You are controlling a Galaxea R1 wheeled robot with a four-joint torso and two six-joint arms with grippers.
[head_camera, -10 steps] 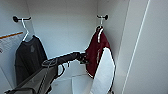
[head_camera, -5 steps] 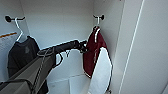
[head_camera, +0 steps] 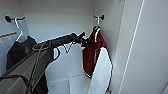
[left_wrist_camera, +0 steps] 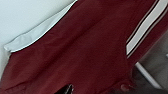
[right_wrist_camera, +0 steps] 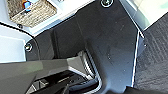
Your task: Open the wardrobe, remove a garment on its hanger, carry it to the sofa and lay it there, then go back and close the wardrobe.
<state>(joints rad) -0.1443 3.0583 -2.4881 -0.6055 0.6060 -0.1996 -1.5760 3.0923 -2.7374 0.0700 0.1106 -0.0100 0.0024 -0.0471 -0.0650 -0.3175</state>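
The wardrobe (head_camera: 57,20) stands open, showing its white interior. The garment (head_camera: 93,51), maroon with a white sleeve, hangs on the right from the hanger (head_camera: 98,22), whose hook sits on a dark wall hook. My left arm reaches in from the lower left. The left gripper (head_camera: 83,41) is at the jacket's upper left edge, by the shoulder. In the left wrist view the garment (left_wrist_camera: 82,52) is very close, with a white stripe and white sleeve.
A dark grey-black garment (head_camera: 20,53) hangs on its own white hanger (head_camera: 17,28) at the wardrobe's left. The open white door (head_camera: 150,50) stands at the right. A woven basket (right_wrist_camera: 32,11) and dark carpet (right_wrist_camera: 155,55) show in the right wrist view.
My left arm has risen and reached farther right, bringing the gripper from below the jacket's shoulder up to its shoulder edge. The jacket still hangs on its hook.
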